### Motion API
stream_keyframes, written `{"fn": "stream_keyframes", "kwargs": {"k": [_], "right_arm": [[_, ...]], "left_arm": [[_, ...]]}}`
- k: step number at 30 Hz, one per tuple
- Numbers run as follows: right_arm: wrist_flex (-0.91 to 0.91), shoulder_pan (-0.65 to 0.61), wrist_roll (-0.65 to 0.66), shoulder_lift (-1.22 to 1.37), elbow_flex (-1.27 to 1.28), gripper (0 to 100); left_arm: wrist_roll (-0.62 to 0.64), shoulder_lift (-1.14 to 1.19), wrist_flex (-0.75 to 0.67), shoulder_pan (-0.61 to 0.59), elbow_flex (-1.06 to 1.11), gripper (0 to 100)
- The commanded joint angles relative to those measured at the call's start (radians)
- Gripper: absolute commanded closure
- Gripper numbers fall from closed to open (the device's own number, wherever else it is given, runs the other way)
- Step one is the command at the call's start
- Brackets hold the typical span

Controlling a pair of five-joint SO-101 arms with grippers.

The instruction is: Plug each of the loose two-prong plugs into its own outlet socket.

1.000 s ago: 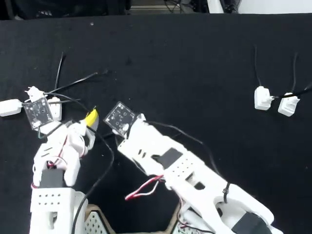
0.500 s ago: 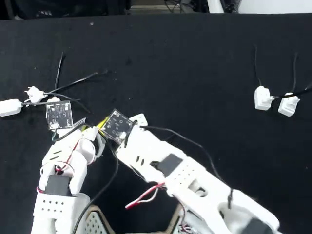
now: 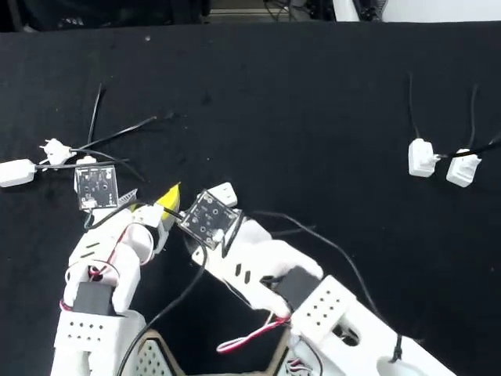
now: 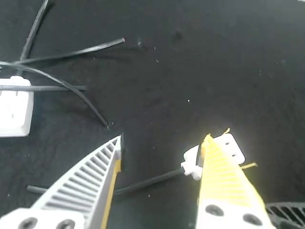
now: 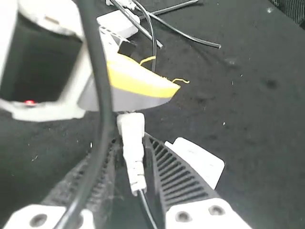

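Observation:
My right gripper is shut on a small white two-prong plug whose black cable runs back between its fingers. A white socket block lies just beside it on the black table; the same socket block sits left of centre. My left gripper is open. Its yellow finger is right next to the held plug and half hides the socket block from my left wrist camera. The yellow finger crosses just above the plug. The two arms' wrists nearly touch.
Two more white plugs with black cables lie at the far right. At the far left sit a white plug, a smaller white piece and another white block among loose black cables.
The left arm swung right, bringing its yellow finger toward the socket block. The right wrist pulled back toward the front and slightly right, with the plug still in its grip.

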Motion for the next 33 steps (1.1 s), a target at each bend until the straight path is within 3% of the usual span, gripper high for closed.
{"fn": "stream_keyframes", "kwargs": {"k": [1, 6, 25, 33], "right_arm": [[-0.017, -0.008, -0.012, -0.088, -0.008, 98.8], [-0.017, -0.008, -0.083, -0.124, -0.002, 98.8], [-0.017, -0.006, -0.086, -0.122, 0.036, 98.8], [0.025, 0.126, -0.086, -0.053, 0.019, 98.8]], "left_arm": [[-0.011, 0.003, 0.005, 0.021, -0.001, 73], [-0.011, 0.003, 0.003, 0.021, -0.001, 73], [-0.003, -0.005, -0.002, 0.012, -0.042, 73], [0.040, 0.002, 0.005, 0.013, -0.170, 73]]}}
